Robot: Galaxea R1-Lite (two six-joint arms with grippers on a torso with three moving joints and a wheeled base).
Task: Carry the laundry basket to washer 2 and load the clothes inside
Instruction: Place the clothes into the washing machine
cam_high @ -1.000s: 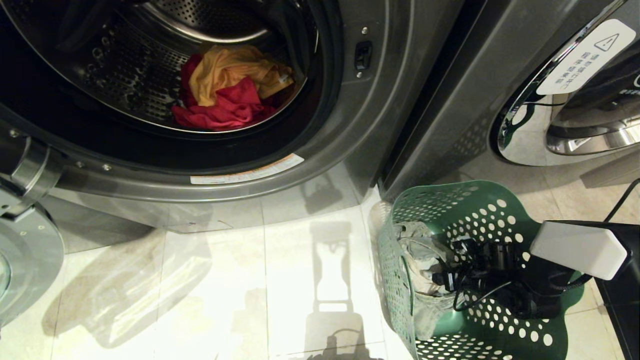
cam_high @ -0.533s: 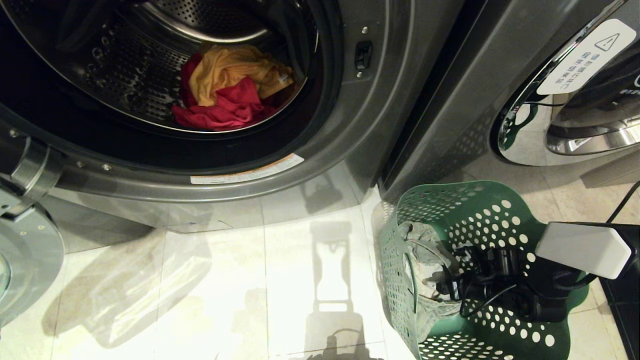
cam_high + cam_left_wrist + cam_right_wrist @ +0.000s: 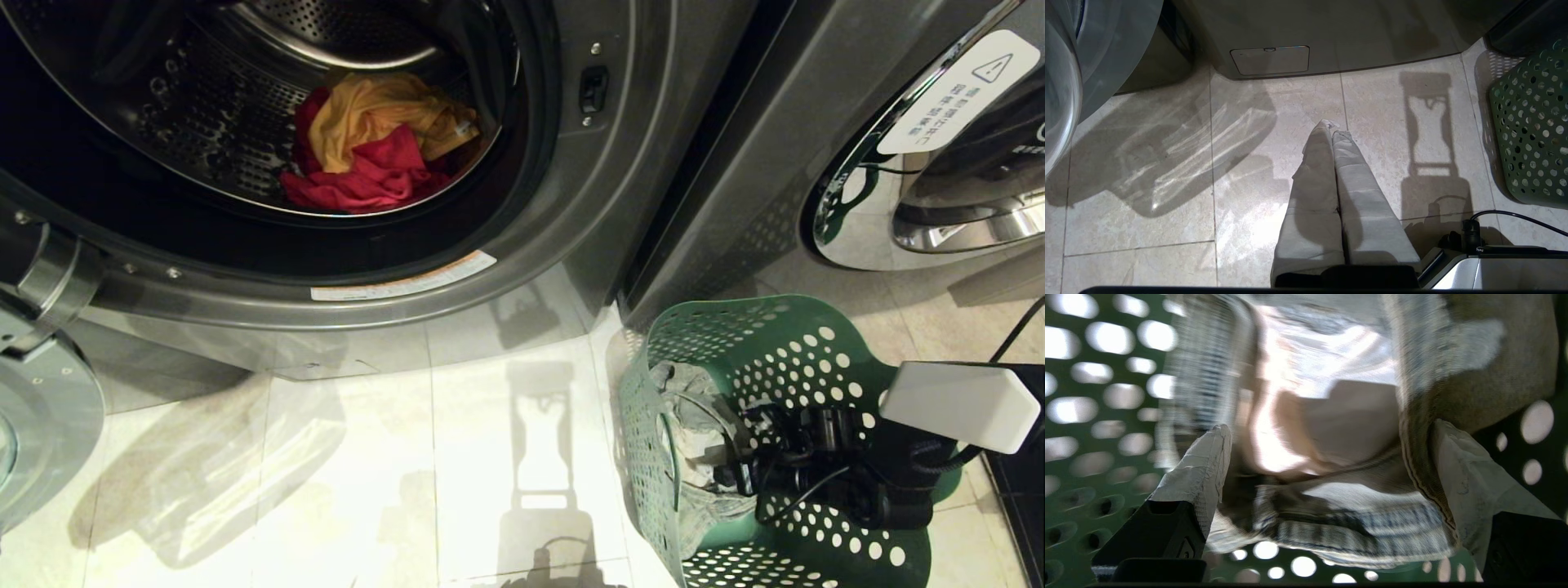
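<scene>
The right gripper (image 3: 1327, 457) reaches into the green laundry basket (image 3: 784, 343), fingers spread wide around the denim jeans (image 3: 694, 425), seemingly not yet pinching. Yellow and red garments (image 3: 375, 147) lie inside the washer (image 3: 522, 269). The left gripper (image 3: 1331, 134) hangs closed, empty.

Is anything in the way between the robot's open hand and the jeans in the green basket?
Nothing visible is. The right gripper is inside the laundry basket with its fingers spread on either side of the jeans, right against the fabric.
</scene>
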